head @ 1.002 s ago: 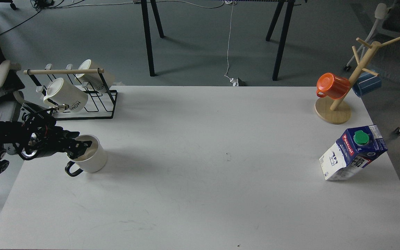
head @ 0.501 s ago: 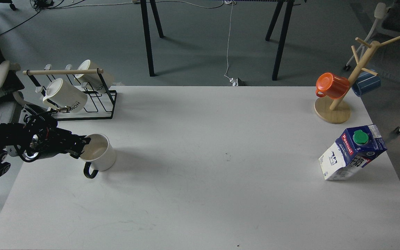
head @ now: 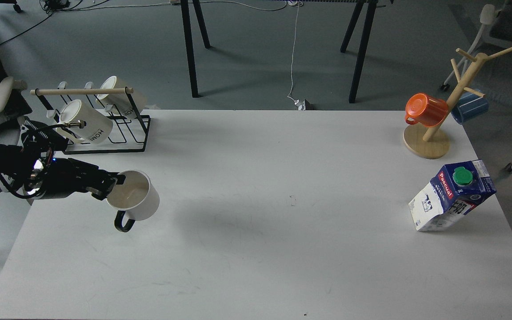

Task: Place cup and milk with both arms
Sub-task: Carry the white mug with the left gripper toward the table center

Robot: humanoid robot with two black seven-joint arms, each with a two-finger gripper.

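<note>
At the left edge of the table (head: pixel 256 266), the left gripper (head: pixel 113 186) was closed on the rim of the cup (head: pixel 138 198), one finger inside the wall and one outside. This rim grip kept the black handle free, pointing toward the near side. The cup appeared raised off the surface, judging by its detached shadow. At the far right, the milk (head: pixel 449 198) stood near the table's right edge, apart from the mug tree (head: pixel 434 129). The right gripper was out of view.
</note>
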